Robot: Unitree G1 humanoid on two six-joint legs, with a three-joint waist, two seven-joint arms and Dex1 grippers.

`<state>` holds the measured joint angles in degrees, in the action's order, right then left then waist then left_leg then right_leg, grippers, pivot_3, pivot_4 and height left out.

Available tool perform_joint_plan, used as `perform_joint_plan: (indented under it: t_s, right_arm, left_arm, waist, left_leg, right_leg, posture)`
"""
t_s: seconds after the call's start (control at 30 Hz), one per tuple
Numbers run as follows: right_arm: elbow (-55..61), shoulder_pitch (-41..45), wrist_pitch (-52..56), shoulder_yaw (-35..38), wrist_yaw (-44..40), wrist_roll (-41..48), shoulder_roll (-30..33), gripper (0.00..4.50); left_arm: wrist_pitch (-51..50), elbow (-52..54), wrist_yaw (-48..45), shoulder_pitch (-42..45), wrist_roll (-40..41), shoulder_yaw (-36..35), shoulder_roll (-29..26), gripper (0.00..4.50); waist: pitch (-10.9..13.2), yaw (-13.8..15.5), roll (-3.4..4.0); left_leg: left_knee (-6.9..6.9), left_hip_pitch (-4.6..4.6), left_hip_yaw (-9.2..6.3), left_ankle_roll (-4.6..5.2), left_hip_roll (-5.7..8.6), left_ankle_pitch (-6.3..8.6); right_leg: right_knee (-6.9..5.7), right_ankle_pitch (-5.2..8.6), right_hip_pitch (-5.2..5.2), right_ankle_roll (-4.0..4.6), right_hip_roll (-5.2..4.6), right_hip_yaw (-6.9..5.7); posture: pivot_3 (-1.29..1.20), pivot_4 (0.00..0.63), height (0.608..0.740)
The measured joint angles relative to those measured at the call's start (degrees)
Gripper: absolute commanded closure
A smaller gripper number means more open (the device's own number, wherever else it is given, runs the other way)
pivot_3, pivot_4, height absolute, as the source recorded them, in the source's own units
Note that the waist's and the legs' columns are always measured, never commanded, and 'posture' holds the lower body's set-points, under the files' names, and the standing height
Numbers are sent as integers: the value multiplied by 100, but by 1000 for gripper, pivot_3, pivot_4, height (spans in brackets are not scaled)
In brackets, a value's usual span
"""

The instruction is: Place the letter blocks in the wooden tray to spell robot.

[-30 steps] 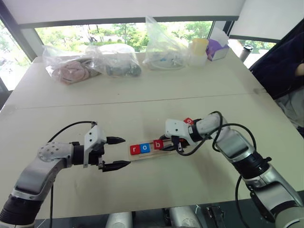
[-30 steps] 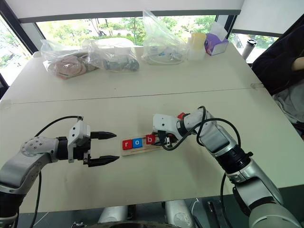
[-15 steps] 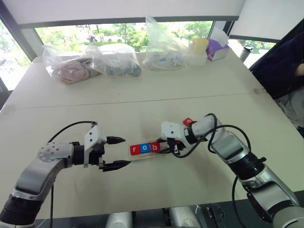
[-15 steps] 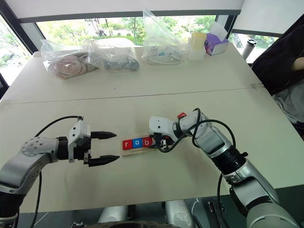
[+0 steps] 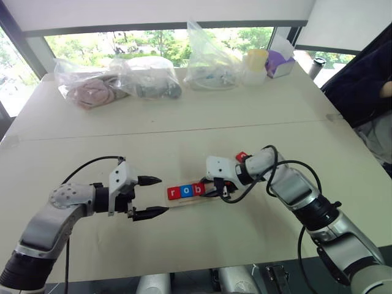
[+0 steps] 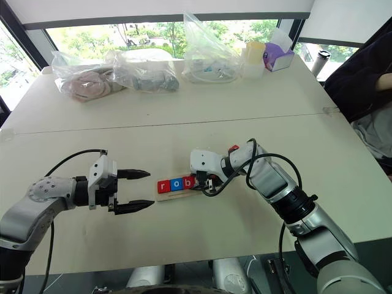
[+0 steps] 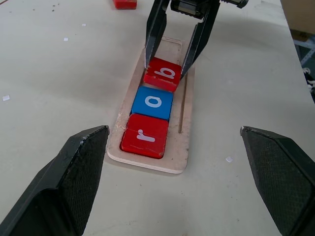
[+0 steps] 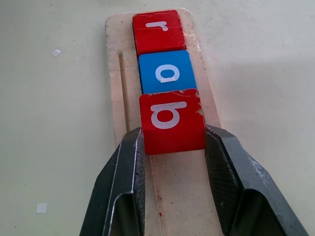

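The wooden tray (image 7: 184,113) lies on the table between my two grippers. In it sit a red r block (image 7: 145,135), a blue o block (image 7: 152,102) and a red b block (image 8: 172,120) in a row, the b against the o. My right gripper (image 8: 172,135) is shut on the b block, one finger on each side. To the left of the tray's end, my left gripper (image 5: 162,196) stands open and holds nothing. Another red block (image 5: 242,157) lies on the table just behind the right gripper.
Clear plastic bags (image 5: 116,79) with items, a yellow-lidded cup (image 5: 257,64) and a purple box (image 5: 280,61) line the far edge of the table. A person in dark clothing (image 5: 367,79) sits at the right.
My right gripper has slid the b block a little to the left along the tray, up against the o block. The left gripper has kept still.
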<state>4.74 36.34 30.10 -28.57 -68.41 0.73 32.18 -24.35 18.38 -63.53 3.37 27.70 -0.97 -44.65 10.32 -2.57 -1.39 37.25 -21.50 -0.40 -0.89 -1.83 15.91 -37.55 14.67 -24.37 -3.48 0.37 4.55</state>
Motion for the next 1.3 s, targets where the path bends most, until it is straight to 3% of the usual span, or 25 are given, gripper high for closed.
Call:
perform_joint_plan:
  t_s: [0.23,0.47,0.73,0.83,1.1,1.3]
  right_arm:
    - [0,0,9,-27,-8,0,0,3375]
    - [0,0,11,-31,-8,0,0,36]
    - [3,23,82,23,75,25,0,36]
    - [112,25,339,505,363,166,8,36]
    - [412,-175,1731,2346,2227,280,-31,36]
    - [628,-805,2196,2570,2940,286,-147,36]
  left_arm:
    - [1,0,8,2,-2,5,21,0]
    - [0,0,31,2,-3,5,31,0]
    - [-2,0,67,4,-3,12,38,0]
    - [-6,14,84,4,-2,15,39,0]
    - [-8,20,113,6,3,18,44,0]
    - [2,-38,48,201,-7,193,137,0]
  waist:
    - [0,0,0]
    - [0,0,0]
    - [0,0,0]
    - [1,2,1]
    - [1,2,0]
    - [1,-19,1]
  left_leg:
    - [0,0,0,0,0,0]
    - [0,0,0,0,0,0]
    - [-1,0,0,0,0,0]
    - [-1,-4,1,0,0,0]
    - [-7,-6,1,0,1,0]
    - [-11,-6,4,0,1,0]
  right_leg:
    - [0,0,0,1,0,0]
    - [0,0,-1,1,0,0]
    - [0,1,-1,2,0,0]
    - [0,1,-5,1,-1,1]
    - [4,2,-7,3,-3,3]
    - [4,1,-10,1,2,6]
  posture:
    - [0,150,740]
    - [0,150,740]
    - [0,150,740]
    - [0,150,740]
    - [0,150,740]
    - [0,150,740]
